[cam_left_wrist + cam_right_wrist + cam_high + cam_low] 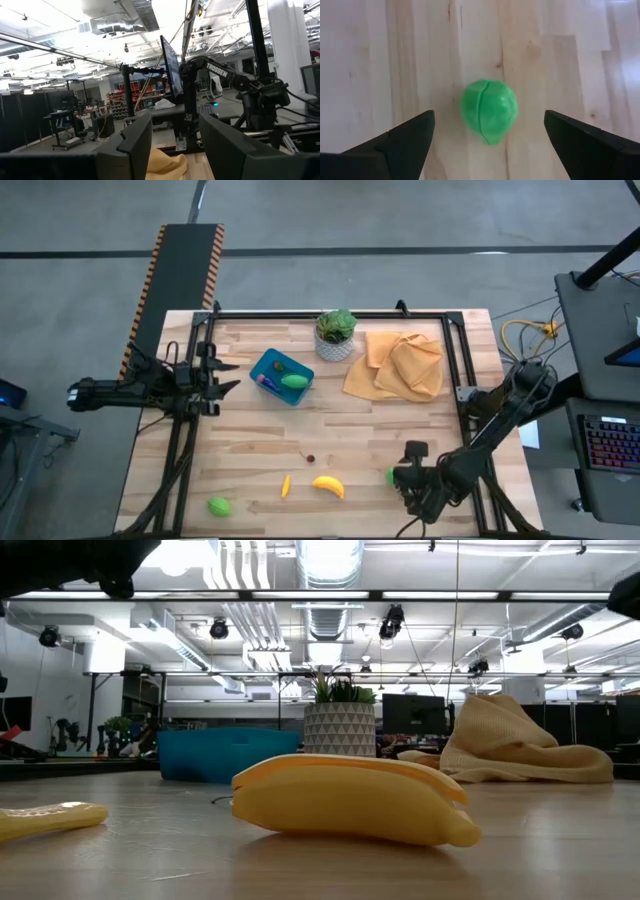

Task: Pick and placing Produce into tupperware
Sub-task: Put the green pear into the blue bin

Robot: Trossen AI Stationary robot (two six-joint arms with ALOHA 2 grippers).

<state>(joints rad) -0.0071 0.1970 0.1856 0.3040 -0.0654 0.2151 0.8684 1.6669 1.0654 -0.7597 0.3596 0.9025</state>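
The blue tupperware [270, 365] stands left of the table's middle and holds a green piece [294, 381] and a purple one [265, 381]. A yellow banana [328, 486], a small orange-yellow piece [286, 485], a green piece [219, 505] and a tiny dark piece [311, 459] lie on the near part of the table. My right gripper [487, 120] hangs open, pointing down over a round green piece [488, 111] that rests on the wood. Its fingers stand on either side of the piece, above it and apart from it. My left gripper [225, 375] waits open at the left edge, raised.
A potted plant [336, 335] stands at the far middle, with a crumpled orange-yellow cloth [395, 365] to its right. A black frame rail [455, 370] runs along the table's right side. Bare wood lies between the tupperware and the near pieces.
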